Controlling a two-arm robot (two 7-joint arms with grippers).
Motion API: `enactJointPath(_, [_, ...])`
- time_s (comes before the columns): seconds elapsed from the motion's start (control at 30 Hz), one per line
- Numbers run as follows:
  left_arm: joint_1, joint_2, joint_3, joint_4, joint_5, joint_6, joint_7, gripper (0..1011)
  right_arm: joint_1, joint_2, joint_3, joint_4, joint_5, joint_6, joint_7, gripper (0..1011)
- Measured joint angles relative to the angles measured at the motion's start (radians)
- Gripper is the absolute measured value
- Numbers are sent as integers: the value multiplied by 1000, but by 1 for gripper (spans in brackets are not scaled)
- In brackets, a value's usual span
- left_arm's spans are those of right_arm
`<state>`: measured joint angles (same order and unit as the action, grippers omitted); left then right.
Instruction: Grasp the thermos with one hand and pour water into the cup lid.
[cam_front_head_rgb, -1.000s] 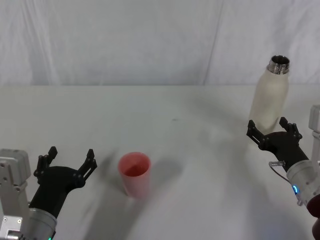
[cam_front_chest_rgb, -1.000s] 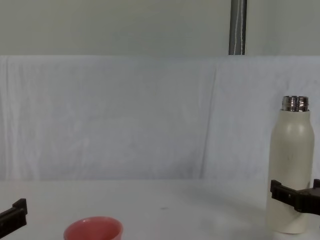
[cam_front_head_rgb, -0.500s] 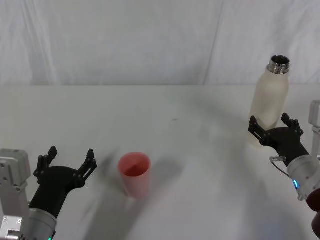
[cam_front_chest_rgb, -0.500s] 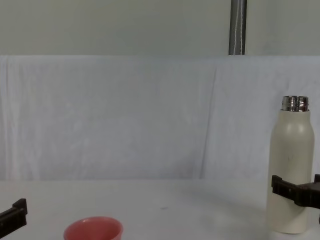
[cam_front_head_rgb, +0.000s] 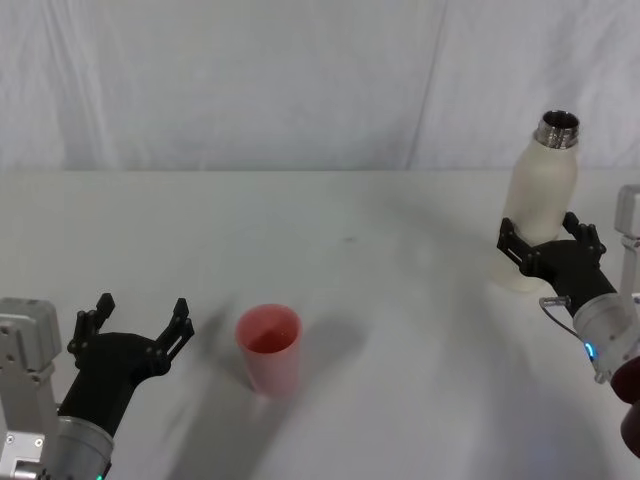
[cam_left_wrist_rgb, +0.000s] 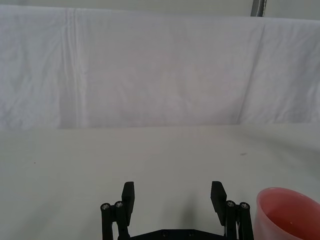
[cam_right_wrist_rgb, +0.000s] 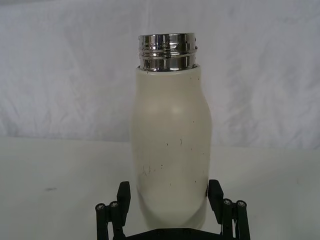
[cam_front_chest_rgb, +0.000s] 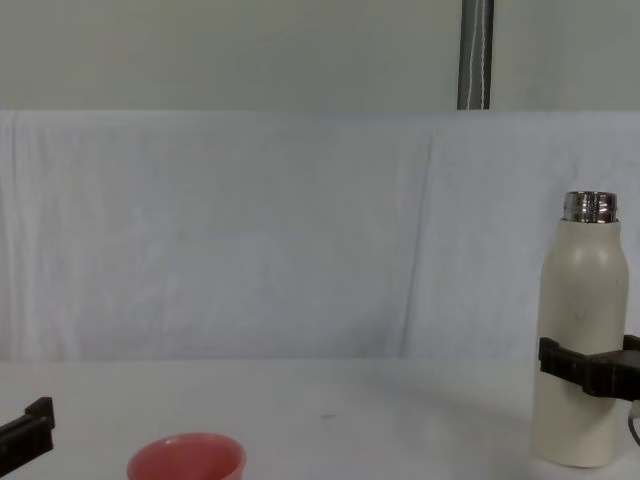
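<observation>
While upright, thermos (cam_front_head_rgb: 541, 200) sits between open right tool (cam_front_head_rgb: 546, 245) fingers | left tool (cam_front_head_rgb: 136, 333) open; idle

A test bench: white table (cam_front_head_rgb: 330, 220) before a draped white backdrop (cam_front_head_rgb: 250, 80).

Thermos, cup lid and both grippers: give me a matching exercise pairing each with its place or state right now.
Things:
1. thermos
2. cup lid
3. left gripper
4. right gripper

States:
A. open, apart from the pink cup, on the robot's left
B. open, jaws either side of the bottle's lower body
C. upright, steel neck uncapped
D. upright on the table, near the middle

Pairs: 1-C, 2-D, 3-A, 4-B
</observation>
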<state>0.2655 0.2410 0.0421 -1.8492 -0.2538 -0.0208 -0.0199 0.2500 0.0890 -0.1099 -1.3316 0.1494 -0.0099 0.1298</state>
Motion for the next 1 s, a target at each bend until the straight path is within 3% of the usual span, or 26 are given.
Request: enactJointPath(1.0, [0, 0, 0, 0, 0, 0, 0, 1001, 72, -20, 1, 130, 0, -29, 10, 1002])
